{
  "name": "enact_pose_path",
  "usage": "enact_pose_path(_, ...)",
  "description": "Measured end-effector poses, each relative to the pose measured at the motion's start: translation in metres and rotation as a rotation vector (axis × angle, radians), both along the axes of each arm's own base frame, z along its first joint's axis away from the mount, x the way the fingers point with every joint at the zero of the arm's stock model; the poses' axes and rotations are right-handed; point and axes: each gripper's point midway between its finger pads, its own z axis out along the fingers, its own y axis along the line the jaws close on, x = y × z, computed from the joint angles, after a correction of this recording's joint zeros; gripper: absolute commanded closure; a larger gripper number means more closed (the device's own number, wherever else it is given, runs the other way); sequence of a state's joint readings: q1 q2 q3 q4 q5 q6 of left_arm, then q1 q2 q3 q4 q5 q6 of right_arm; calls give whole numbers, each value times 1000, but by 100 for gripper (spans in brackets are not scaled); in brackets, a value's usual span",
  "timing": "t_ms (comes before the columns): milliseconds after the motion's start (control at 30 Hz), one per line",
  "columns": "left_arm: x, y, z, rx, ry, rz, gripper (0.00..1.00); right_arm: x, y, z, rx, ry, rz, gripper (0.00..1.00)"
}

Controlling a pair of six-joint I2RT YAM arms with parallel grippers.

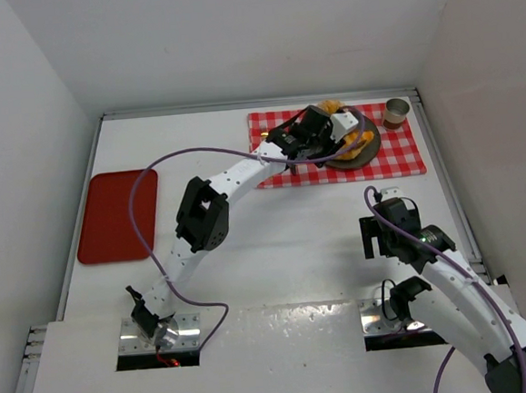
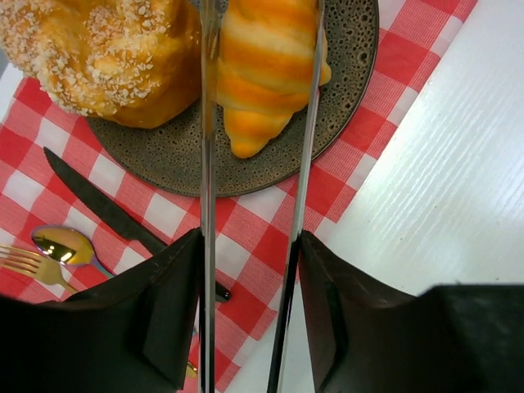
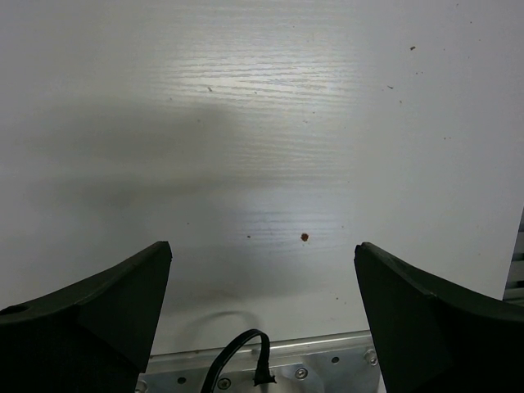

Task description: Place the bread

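Note:
My left gripper is half open around a pair of metal tongs and reaches over the dark speckled plate. The tong arms sit on either side of the striped orange croissant, which is over the plate; whether it rests on the plate I cannot tell. The round seeded bun lies on the plate just left of the croissant, and it also shows in the top view. My right gripper is open and empty above bare table, far from the plate.
The plate lies on a red checked cloth at the back right. A black knife, a spoon and a gold fork lie on the cloth. A brown cup stands at its far corner. A red tray lies at the left.

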State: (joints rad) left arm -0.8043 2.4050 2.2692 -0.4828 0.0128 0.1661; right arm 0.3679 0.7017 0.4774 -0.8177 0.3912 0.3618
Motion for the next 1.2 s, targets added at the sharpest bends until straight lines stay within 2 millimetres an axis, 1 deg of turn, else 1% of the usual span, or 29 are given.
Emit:
enact_pose_path(33,0,0,0,-3,2,2,38,0,0,0,2,1,1,7)
enact_pose_path(67,0,-1,1,-9,6,5,36,0,1,0,3,1,2,7)
enact_pose_path(233,3,-4,15,-40,-13,15,36,0,2,-1,11,4,7,7)
enact_pose_path(333,4,-4,21,-52,-22,18,44,-1,4,-1,21,8,12,7)
enact_pose_path(433,4,-4,25,-60,-24,24,45,-1,5,-1,25,9,14,7)
enact_pose_path(467,4,-4,27,-62,-24,28,48,-1,5,-1,26,10,15,7)
enact_pose_path(533,5,-1,34,-66,-31,46,49,-1,6,-1,29,10,16,7)
enact_pose_path(567,6,1,39,-66,-39,60,49,-1,6,0,30,9,16,7)
enact_pose_path(667,10,22,63,-81,-48,137,49,1,6,2,34,-2,15,7)
enact_pose_path(733,12,50,86,-104,-34,210,49,1,7,4,40,-13,12,7)
enact_pose_path(800,20,94,113,-159,-18,314,50,3,7,6,47,-29,7,7)
enact_pose_path(867,37,163,140,-232,-1,470,50,5,7,8,53,-51,0,6)
enact_pose_path(900,46,206,150,-276,-2,566,50,7,8,10,57,-62,-4,6)
enact_pose_path(933,52,250,153,-307,1,662,50,8,8,11,63,-73,-10,6)
enact_pose_path(967,53,288,152,-324,7,745,51,10,9,12,70,-84,-15,6)
enact_pose_path(1000,52,332,145,-330,14,848,51,11,10,13,75,-90,-19,6)
enact_pose_path(1033,48,368,130,-323,32,942,51,12,11,13,83,-94,-24,6)
enact_pose_path(1067,44,387,114,-306,55,996,51,12,11,13,89,-95,-28,6)
enact_pose_path(1100,37,394,94,-288,93,1027,52,12,12,13,95,-95,-32,6)
enact_pose_path(1133,30,394,71,-261,139,1035,53,12,13,13,102,-95,-34,6)
enact_pose_path(1200,13,380,23,-202,243,1012,53,12,14,12,112,-94,-41,6)
